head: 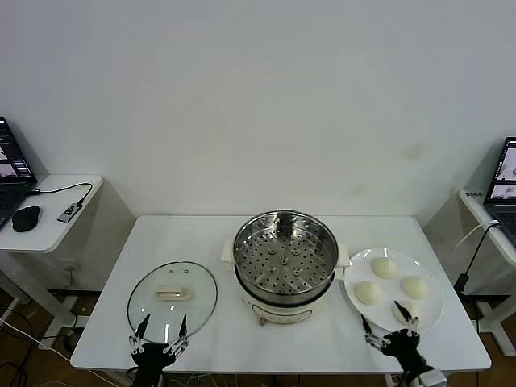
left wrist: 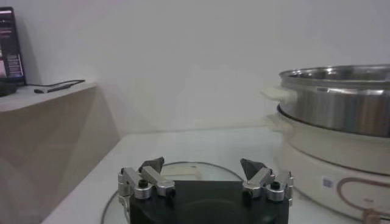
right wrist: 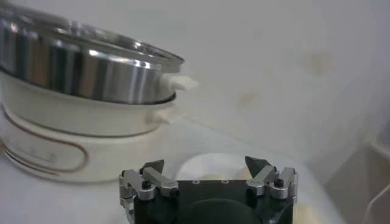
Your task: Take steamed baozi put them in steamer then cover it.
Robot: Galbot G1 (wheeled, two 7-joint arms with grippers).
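The steel steamer (head: 284,256) sits on its cream pot base (head: 278,308) at the table's middle, with nothing in the basket. The glass cover (head: 172,295) lies flat to its left. Three baozi (head: 384,268) (head: 414,287) (head: 368,293) lie on a white plate (head: 432,300) to the right, and a fourth (head: 409,311) is partly hidden by a finger. My left gripper (head: 164,319) is open at the cover's near edge. My right gripper (head: 380,314) is open at the plate's near edge. The left wrist view shows the gripper (left wrist: 202,164), cover (left wrist: 183,173) and steamer (left wrist: 341,97). The right wrist view shows the gripper (right wrist: 206,163), plate (right wrist: 183,165) and steamer (right wrist: 85,67).
The white table (head: 274,345) stands before a plain wall. A side desk on the left holds a laptop (head: 8,173) and a mouse (head: 26,218). Another desk with a laptop (head: 504,173) stands on the right, with cables hanging beside it.
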